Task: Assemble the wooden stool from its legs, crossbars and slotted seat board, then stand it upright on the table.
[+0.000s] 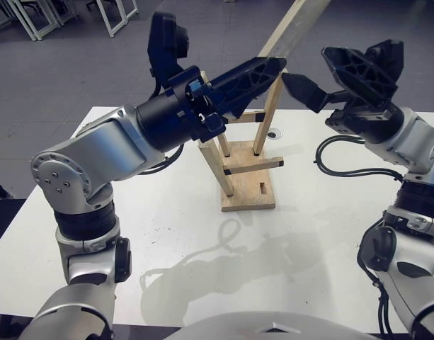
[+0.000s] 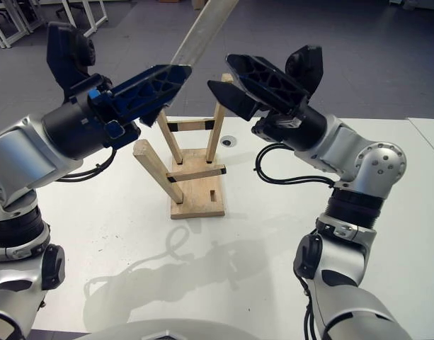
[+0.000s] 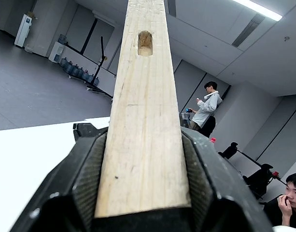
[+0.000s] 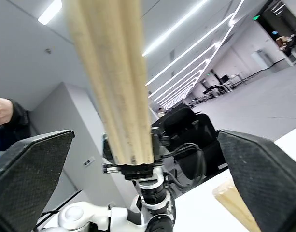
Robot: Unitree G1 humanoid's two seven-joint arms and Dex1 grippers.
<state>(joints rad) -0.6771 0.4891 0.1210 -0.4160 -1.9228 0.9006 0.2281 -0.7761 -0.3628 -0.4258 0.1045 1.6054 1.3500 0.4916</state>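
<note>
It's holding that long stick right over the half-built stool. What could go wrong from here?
The left gripper clamps the loose leg with most of its length sticking out, so it could twist or slip free. The right gripper is open close beside it, and a mistimed grab might knock it loose. Both arms hang just above the half-built stool on the table, so a bump could tip it.

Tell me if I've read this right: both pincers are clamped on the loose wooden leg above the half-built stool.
Not both. The left pincer is clamped on the loose wooden leg above the half-built stool, but the right pincer is open, its fingers spread clear of the wood, as the right wrist view shows.
</note>
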